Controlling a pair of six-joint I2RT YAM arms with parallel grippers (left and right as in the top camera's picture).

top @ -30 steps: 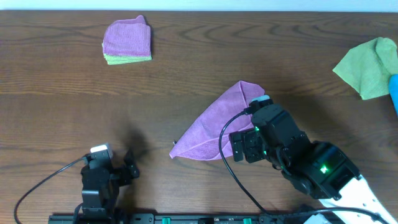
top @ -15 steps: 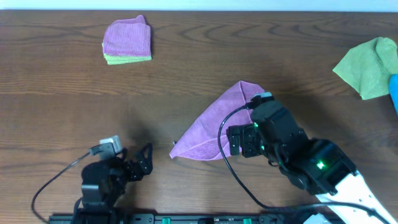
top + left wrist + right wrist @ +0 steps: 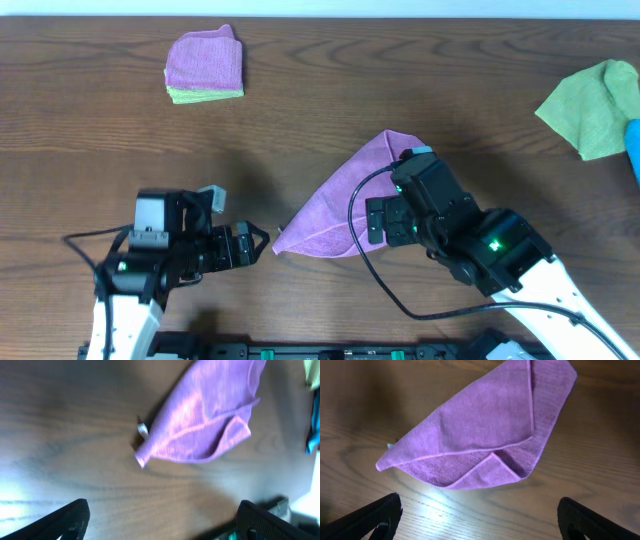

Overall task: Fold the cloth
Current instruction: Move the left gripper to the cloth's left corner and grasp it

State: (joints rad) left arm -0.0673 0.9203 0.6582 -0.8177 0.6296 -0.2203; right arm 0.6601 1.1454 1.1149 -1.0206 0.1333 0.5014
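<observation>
A purple cloth (image 3: 345,200) lies folded into a rough triangle in the middle of the table, one corner turned over. It also shows in the left wrist view (image 3: 200,425) and the right wrist view (image 3: 480,425). My left gripper (image 3: 255,243) is open and empty, just left of the cloth's lower left tip. In the left wrist view its fingers (image 3: 162,520) are spread wide over bare wood. My right gripper (image 3: 372,222) is open and empty, over the cloth's right side. In the right wrist view its fingers (image 3: 480,517) are spread wide below the cloth's near edge.
A folded stack of purple cloth on green cloth (image 3: 204,66) sits at the back left. A loose green cloth (image 3: 592,107) and a blue object (image 3: 633,148) lie at the right edge. A small white tag (image 3: 142,430) sticks out at the purple cloth's tip.
My left arm has swung up and right from the front edge, its gripper now pointing at the cloth's lower left tip. My right gripper has stayed nearly still over the cloth.
</observation>
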